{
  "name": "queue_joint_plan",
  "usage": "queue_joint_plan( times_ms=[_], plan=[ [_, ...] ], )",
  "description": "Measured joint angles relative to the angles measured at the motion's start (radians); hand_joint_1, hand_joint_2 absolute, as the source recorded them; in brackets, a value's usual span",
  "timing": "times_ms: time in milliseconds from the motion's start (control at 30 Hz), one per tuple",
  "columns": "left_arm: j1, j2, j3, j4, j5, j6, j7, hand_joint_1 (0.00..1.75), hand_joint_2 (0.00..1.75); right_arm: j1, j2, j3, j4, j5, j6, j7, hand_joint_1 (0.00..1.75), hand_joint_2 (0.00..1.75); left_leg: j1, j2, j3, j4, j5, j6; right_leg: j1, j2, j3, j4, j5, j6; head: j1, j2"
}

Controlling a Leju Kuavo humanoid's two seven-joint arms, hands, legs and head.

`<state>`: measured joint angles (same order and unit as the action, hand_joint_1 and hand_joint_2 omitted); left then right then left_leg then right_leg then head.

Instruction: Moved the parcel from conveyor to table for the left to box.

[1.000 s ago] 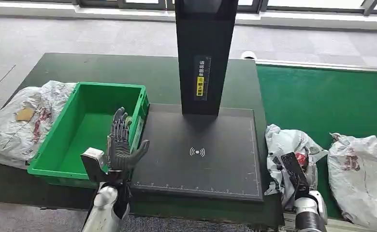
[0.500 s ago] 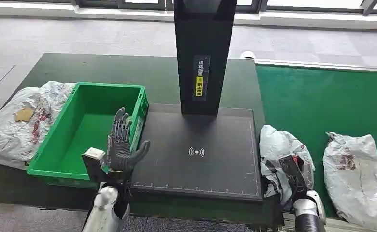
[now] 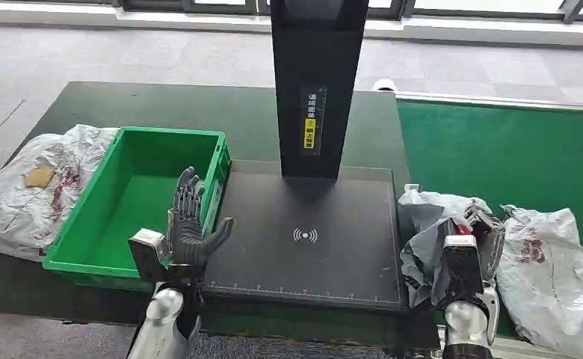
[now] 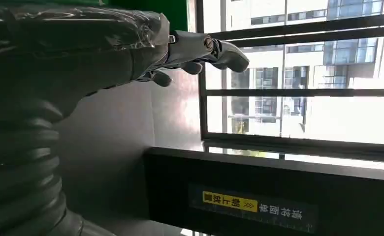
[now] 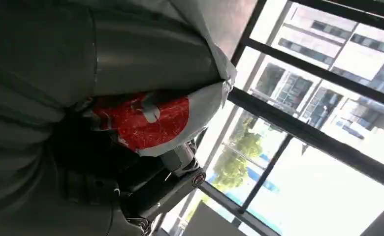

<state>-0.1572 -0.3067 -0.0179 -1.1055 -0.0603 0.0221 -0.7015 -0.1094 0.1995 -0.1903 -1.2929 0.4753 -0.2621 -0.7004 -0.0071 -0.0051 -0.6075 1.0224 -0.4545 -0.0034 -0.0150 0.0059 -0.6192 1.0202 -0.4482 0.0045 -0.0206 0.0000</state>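
My right hand [image 3: 474,247] grips a crumpled grey plastic parcel [image 3: 430,224] with red print, lifted at the right edge of the black scanner platform [image 3: 311,239]. In the right wrist view the parcel [image 5: 150,110] is bunched against my fingers [image 5: 170,184]. My left hand [image 3: 190,221] stands open and upright over the right wall of the green crate [image 3: 135,202], holding nothing. Its fingers [image 4: 200,49] point toward the windows in the left wrist view.
A second grey parcel [image 3: 546,262] lies on the green conveyor [image 3: 513,149] at the right. Another parcel [image 3: 31,183] rests on the dark table left of the crate. A black scanner post [image 3: 316,82] rises behind the platform.
My right hand has closed on the parcel, raised it off the conveyor and turned. The parcel now bunches up toward the platform edge. The left hand has stayed put.
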Motion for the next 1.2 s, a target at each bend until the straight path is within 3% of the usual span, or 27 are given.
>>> queue_joint_plan(
  times_ms=[133, 300, 467, 633, 800, 833, 867, 933, 1000, 1067, 1100, 1200],
  plan=[
    [0.0, 0.0, 0.0, 0.003, 0.0, 0.0, 0.0, 0.0, 1.75, 0.023, 0.009, 0.036, -0.084, -0.058, -0.061, 0.001, 1.75, 1.75, 0.0, -0.001, -0.001, 0.0, 0.0, 0.0, -0.001, 0.0, 0.0, 0.0, 0.0, 0.0, 0.0, 0.0],
    [-0.005, 0.0, -0.014, 0.012, 0.0, -0.002, 0.0, 0.0, 1.75, 0.022, 0.014, 0.176, -0.205, -0.119, -0.196, 0.0, 1.75, 1.75, 0.0, 0.0, 0.0, 0.0, 0.0, 0.0, -0.001, 0.0, 0.0, 0.0, 0.0, 0.0, 0.0, 0.0],
    [-0.011, 0.0, -0.029, 0.029, 0.002, -0.002, 0.0, 0.0, 1.75, -0.037, 0.041, 0.281, -0.215, -0.158, -0.191, 0.0, 1.75, 1.75, 0.0, 0.0, 0.0, 0.0, 0.001, -0.001, 0.0, 0.001, 0.0, 0.0, 0.0, 0.0, 0.0, 0.0],
    [-0.015, -0.001, -0.041, 0.043, 0.002, -0.003, 0.0, 0.0, 1.75, -0.132, 0.067, 0.323, -0.109, -0.195, -0.142, 0.001, 1.75, 1.75, 0.0, 0.0, 0.001, 0.0, 0.001, -0.001, 0.0, 0.0, 0.001, 0.0, 0.001, 0.0, 0.0, 0.0],
    [-0.022, -0.002, -0.059, 0.061, 0.007, -0.003, 0.0, 0.0, 1.75, -0.26, 0.104, 0.339, 0.169, -0.17, -0.135, 0.002, 1.75, 1.75, 0.0, 0.001, 0.001, 0.0, 0.001, -0.001, 0.0, 0.001, 0.001, 0.0, 0.001, 0.0, 0.0, 0.0],
    [-0.023, -0.002, -0.064, 0.065, 0.009, 0.002, 0.0, 0.0, 1.75, -0.287, 0.114, 0.343, 0.242, -0.164, -0.142, 0.002, 1.1, 1.75, 0.0, 0.0, 0.001, 0.0, 0.002, -0.001, 0.0, 0.001, 0.001, 0.0, 0.001, 0.0, 0.0, 0.0],
    [-0.025, -0.002, -0.068, 0.069, 0.01, 0.007, 0.0, 0.0, 1.75, -0.314, 0.122, 0.346, 0.306, -0.163, -0.145, 0.004, 0.7, 1.75, 0.0, 0.0, 0.001, 0.0, 0.002, -0.001, 0.0, 0.001, 0.001, 0.0, 0.001, 0.0, 0.0, 0.0],
    [-0.027, -0.002, -0.076, 0.076, 0.013, 0.018, 0.0, 0.0, 1.75, -0.371, 0.14, 0.35, 0.46, -0.138, -0.132, 0.034, 0.7, 1.75, 0.0, 0.0, 0.001, 0.0, 0.002, -0.001, 0.0, 0.001, 0.0, 0.0, 0.001, 0.0, 0.0, 0.0],
    [-0.03, -0.002, -0.082, 0.082, 0.016, 0.022, 0.0, 0.0, 1.75, -0.418, 0.15, 0.36, 0.591, -0.088, -0.086, 0.113, 0.0, 1.75, 0.001, 0.0, 0.001, 0.0, 0.001, -0.001, 0.001, 0.001, 0.0, 0.0, 0.001, 0.0, 0.0, 0.0],
    [-0.031, -0.002, -0.084, 0.087, 0.019, 0.022, 0.0, 0.0, 1.75, -0.446, 0.154, 0.385, 0.69, -0.056, -0.055, 0.155, 0.0, 1.75, 0.001, 0.0, 0.001, 0.0, 0.001, -0.001, 0.001, 0.001, 0.0, 0.0, 0.001, 0.0, 0.0, 0.0],
    [-0.031, -0.002, -0.084, 0.089, 0.019, 0.022, 0.0, 0.0, 1.75, -0.458, 0.156, 0.394, 0.729, -0.04, -0.031, 0.187, 0.0, 0.0, 0.001, 0.0, 0.001, 0.0, 0.001, -0.001, 0.001, 0.001, 0.0, 0.0, 0.001, 0.0, 0.0, 0.0],
    [-0.032, -0.002, -0.084, 0.093, 0.019, 0.022, 0.0, 0.0, 1.75, -0.486, 0.157, 0.428, 0.809, 0.014, 0.029, 0.293, 0.0, 0.0, 0.001, 0.001, 0.001, 0.0, 0.001, -0.001, 0.001, 0.001, 0.0, 0.0, 0.001, 0.0, 0.0, 0.0]
  ],
)
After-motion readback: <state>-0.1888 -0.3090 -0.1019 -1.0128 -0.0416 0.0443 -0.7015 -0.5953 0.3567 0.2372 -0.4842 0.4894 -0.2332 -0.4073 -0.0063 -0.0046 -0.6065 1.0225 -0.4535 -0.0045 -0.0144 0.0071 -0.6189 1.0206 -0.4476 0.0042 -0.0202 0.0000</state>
